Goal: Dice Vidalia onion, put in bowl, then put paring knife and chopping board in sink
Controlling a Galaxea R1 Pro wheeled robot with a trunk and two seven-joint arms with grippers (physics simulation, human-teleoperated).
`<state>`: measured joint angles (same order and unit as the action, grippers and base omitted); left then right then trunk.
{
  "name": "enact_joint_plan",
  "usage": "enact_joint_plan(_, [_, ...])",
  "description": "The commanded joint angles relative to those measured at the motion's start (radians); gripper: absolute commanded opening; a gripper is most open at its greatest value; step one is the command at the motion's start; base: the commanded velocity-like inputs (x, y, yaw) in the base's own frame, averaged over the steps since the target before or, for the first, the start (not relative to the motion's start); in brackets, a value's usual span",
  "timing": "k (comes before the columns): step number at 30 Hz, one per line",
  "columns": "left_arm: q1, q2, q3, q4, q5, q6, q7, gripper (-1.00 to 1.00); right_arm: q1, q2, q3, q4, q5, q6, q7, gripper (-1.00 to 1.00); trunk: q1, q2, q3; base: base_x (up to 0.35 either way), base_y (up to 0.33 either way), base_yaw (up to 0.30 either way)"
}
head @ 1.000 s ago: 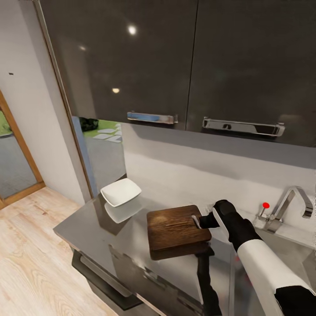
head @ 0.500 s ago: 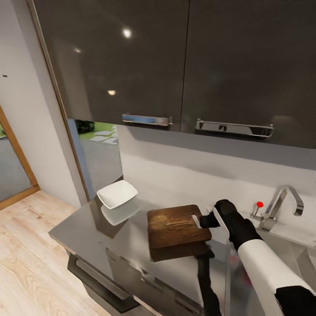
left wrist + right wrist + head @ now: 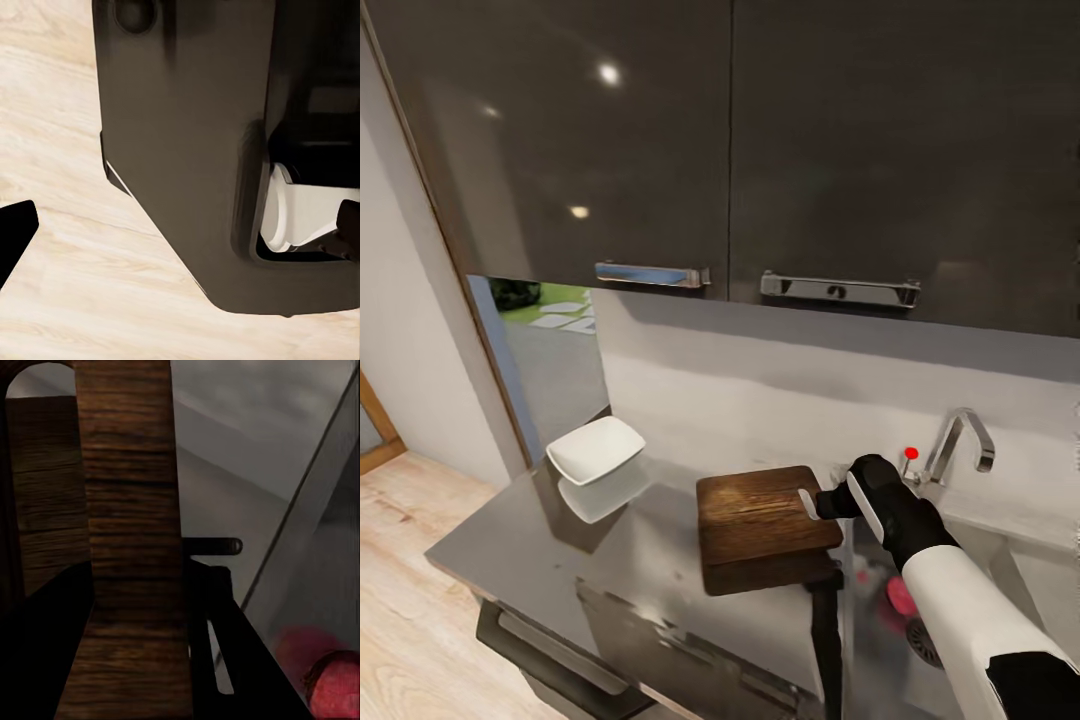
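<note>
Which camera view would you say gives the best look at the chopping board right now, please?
The head view: the whole chopping board shows there, lifted above the countertop, with the right gripper at its slotted end. The right wrist view gives just a close strip of its edge. The left wrist view looks at the floor.

The head camera looks forward and down from above the worktop [image 3: 560, 530], taking in dark wall cabinets [image 3: 660, 140] across the upper frame, the chopping board [image 3: 760, 515] at lower centre and the sink [image 3: 980, 590] at lower right. The right wrist camera sits very close to the chopping board [image 3: 127, 547], whose slotted end crosses its frame, with the worktop [image 3: 225, 495] beyond; board and worktop are shared with the head view. The left wrist camera faces down at the light wood floor [image 3: 67, 112], past a dark body [image 3: 180, 165] close by.
</note>
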<state>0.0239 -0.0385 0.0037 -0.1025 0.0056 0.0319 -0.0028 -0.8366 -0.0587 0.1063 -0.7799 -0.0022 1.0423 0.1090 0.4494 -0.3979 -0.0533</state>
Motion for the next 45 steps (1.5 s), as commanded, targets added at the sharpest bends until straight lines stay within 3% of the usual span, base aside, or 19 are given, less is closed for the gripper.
enact_joint_plan(1, [0.001, 0.0, 0.001, -0.003, 0.001, 0.003, 0.0, 1.0, -0.001, -0.001, 0.004, -0.001, -0.004, 0.004, 0.003, -1.0, 0.001, -0.002, -0.002, 0.0, 0.0, -0.062])
enact_joint_plan(17, [0.001, -0.003, 0.001, -0.003, 0.001, 0.004, 0.0, 1.0, -0.001, -0.001, 0.003, -0.001, -0.004, 0.004, 0.003, -1.0, 0.001, -0.002, -0.002, -0.101, 0.099, -0.02])
enact_joint_plan(31, [0.001, -0.003, 0.001, -0.003, 0.001, 0.003, 0.0, 1.0, -0.001, -0.001, 0.003, -0.001, -0.004, 0.004, 0.003, -1.0, 0.001, -0.002, -0.002, -0.032, 0.263, -0.184])
enact_joint_plan(45, [0.001, -0.002, 0.001, -0.003, 0.001, 0.003, 0.0, 1.0, -0.001, -0.001, 0.003, -0.001, -0.004, 0.004, 0.003, -1.0, 0.001, -0.002, -0.002, 0.0, 0.014, -0.195])
